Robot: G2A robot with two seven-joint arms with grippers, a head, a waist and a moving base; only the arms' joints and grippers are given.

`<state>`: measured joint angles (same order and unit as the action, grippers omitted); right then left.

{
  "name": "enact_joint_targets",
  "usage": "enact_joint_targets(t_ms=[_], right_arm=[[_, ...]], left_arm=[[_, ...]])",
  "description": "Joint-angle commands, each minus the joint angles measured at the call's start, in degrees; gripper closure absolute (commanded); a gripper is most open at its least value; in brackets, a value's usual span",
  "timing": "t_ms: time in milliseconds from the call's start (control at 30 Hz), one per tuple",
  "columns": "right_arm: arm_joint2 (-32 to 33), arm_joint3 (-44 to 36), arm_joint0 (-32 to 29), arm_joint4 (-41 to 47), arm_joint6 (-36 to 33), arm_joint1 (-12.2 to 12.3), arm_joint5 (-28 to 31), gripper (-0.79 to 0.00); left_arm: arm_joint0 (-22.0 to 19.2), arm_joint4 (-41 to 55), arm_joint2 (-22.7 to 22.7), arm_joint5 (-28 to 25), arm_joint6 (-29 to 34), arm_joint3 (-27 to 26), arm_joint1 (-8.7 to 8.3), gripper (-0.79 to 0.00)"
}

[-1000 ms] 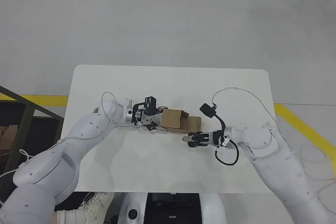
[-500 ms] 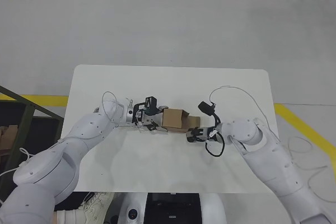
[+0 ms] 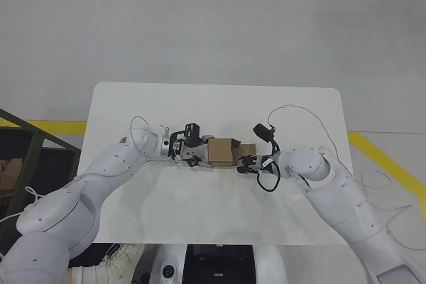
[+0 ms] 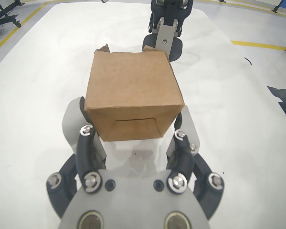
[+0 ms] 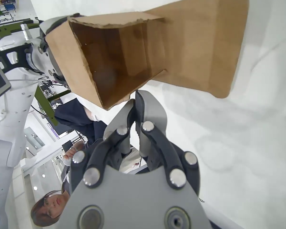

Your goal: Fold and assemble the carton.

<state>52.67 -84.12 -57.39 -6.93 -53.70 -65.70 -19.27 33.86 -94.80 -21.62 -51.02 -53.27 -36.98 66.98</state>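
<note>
Squarely at the middle of the scene, the left gripper [image 4: 132,107] is clamped on the carton [image 4: 133,82], one finger pressed against each side wall of the box's left end, so that the box sits between them and reaches away to the right. In the top view the left gripper [image 3: 192,153] comes in from the left and the carton [image 3: 220,151] is on its side just beyond the fingertips, held above the white table [image 3: 128,113] around its centre. The end of the box held by this gripper shows a recessed cardboard panel with a thin slit across it. At the opposite end the box is open, its brown inside visible in the right wrist view [image 5: 114,55], with a ragged edge along one wall. One long flap [image 5: 205,44] extends from that open end and sticks out above the table, pointing right. The right gripper [image 5: 135,100] has its fingers pressed together, their tips right at the near corner of the carton's open right end, just beside where the flap joins the box; whether they nip any cardboard cannot be told. In the top view the right gripper [image 3: 246,165] sits at the carton's right near corner, on the near side of the flap [image 3: 248,150].
</note>
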Motion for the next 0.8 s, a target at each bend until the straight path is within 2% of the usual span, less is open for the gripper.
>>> enact_joint_targets(t_ms=[0,500,767], right_arm=[[-0.4,0.7,0.7,0.1,0.0,-0.2,0.3,0.0],[-0.2,7.4,4.1,4.6,-1.5,-1.1,5.7,0.0],[-0.1,7.6,4.1,4.7,-1.6,-1.1,5.9,0.0]], left_arm=[[0.0,0.0,0.2,0.0,0.0,-0.1,-0.01,-0.646],[-0.3,0.4,1.4,0.4,-0.4,0.1,-0.08,-0.643],[-0.5,0.7,1.8,0.6,-0.6,0.3,-0.03,-0.656]])
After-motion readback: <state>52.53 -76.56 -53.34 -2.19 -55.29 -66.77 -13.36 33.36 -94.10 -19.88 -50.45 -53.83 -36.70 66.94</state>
